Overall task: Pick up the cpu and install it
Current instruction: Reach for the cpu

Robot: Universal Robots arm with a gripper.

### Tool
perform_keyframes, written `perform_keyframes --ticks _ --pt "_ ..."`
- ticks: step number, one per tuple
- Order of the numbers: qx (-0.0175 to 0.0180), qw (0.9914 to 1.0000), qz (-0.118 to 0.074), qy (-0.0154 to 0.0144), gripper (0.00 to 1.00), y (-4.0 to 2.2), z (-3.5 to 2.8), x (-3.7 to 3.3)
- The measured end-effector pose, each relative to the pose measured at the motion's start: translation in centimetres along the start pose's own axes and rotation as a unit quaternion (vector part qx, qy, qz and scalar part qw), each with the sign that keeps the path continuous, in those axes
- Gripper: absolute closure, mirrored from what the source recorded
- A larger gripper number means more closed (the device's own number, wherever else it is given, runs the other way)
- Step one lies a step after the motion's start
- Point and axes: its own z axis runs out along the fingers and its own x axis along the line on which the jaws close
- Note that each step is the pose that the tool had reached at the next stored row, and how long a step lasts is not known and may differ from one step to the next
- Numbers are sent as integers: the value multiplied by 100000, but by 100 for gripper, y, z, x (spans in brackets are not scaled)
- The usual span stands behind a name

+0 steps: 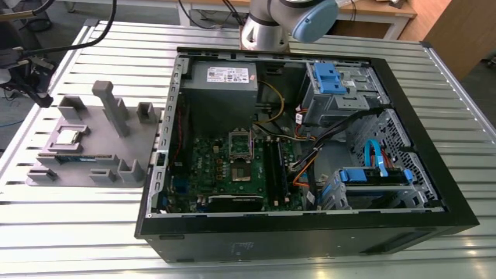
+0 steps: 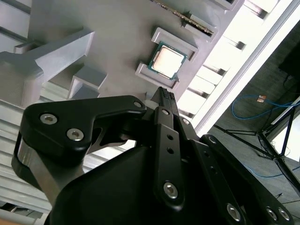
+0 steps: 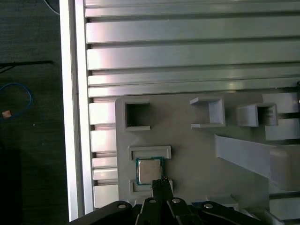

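Gripper: fingers (image 2: 165,93) pinched together with nothing between them, pretty much fully narrow. In both wrist views the tips (image 3: 161,182) sit near one edge of the cpu, and it looks like they're not touching it.
Cpu: (image 2: 167,62) lying flat, shiny side up, in its little square pocket on the grey tray (image 3: 187,154). Not picked up yet.
Tray: grey holder (image 1: 97,152) with posts and pockets, on the slatted metal table (image 1: 78,232), just beside the PC case on the exterior view's left. The cpu (image 1: 68,137) is towards its far-left side.
PC case: (image 1: 310,238) lying open, with the green motherboard (image 1: 220,174) in view.
Socket: (image 1: 240,150) on the motherboard, latch frame flipped up.
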Motion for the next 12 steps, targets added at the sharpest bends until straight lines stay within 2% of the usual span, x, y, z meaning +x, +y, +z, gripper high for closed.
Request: perform_keyframes --ticks 4,11,12 --pt "15 100000 -5 60 89 -4 40 11" --pt "177 100000 -8 55 89 -3 46 11" --pt "238 100000 -5 166 89 -3 48 11"
